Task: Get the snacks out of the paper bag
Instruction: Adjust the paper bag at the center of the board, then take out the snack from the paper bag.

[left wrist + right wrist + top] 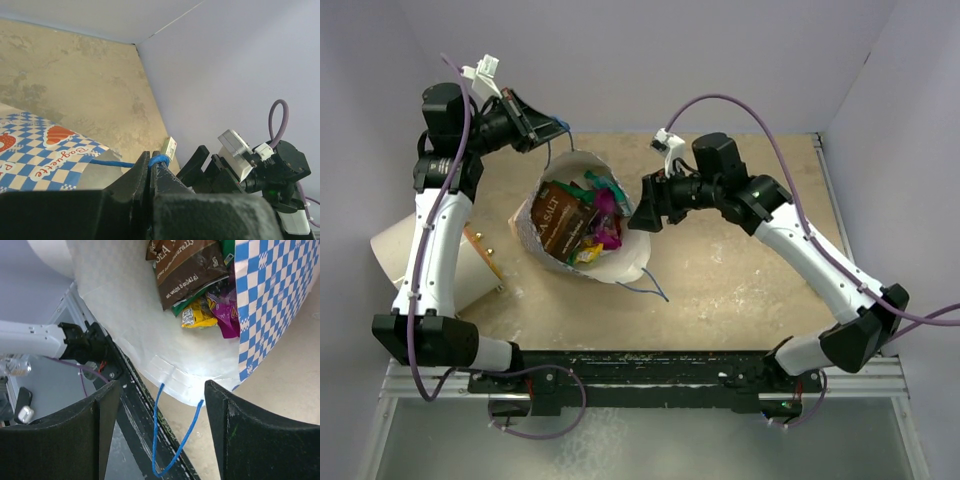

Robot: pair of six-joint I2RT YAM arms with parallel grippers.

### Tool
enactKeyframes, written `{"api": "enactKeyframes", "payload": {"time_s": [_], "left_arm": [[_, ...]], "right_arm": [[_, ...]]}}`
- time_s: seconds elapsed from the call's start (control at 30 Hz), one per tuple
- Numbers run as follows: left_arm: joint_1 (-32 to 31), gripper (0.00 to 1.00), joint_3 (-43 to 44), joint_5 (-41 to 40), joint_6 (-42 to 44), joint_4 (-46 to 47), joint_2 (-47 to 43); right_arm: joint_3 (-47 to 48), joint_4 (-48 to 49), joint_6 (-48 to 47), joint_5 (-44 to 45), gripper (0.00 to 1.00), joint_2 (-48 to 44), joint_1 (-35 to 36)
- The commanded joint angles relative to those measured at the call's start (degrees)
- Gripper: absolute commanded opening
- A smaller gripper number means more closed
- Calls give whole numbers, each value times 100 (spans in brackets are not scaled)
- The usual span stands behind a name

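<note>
Left hand (151,161) is clenched on the blue cord handle (115,163), lifting the mouth of the paper bag (625,262), which hangs over the tabletop (740,290). The snacks (582,215) sit heaped inside. Right hand (161,390) hovers released at the bag's right rim. Best play, I'd say: cord taut, reach over the rim, pinch one packet, not paper.

Closed in by plain lilac walls (650,60) beyond the left gripper (553,128) and outward of the right gripper (640,220). Beneath both, a mottled beige desk (740,290), black rail (650,365) along its near edge. Softly, evenly lit.
</note>
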Motion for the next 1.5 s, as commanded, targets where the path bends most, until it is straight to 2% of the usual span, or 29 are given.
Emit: {"api": "enactKeyframes", "payload": {"time_s": [0.0,0.27,0.47,0.83,1.03,1.2,1.47], "left_arm": [[-43,0,-199,-23,-254,565,-494],[-43,0,-218,-6,-303,429,-564],[-43,0,-226,-74,-439,380,-525],[-43,0,-50,214,-365,-13,-429],[-43,0,40,323,-286,-309,-462],[-43,0,75,418,-246,-433,-444],[-43,0,60,515,-306,-493,-485]], "right_arm": [[-116,560,666,719,68,-15,450],[169,880,1518,2339,65,647,1448],[95,1537,2183,3143,65,1163,1572],[-131,3077,3332,3640,66,2076,1581],[257,2706,3649,4075,70,2468,1606],[122,2412,3674,4198,75,2479,1612],[-278,3776,3783,3854,77,2584,1611]]}}
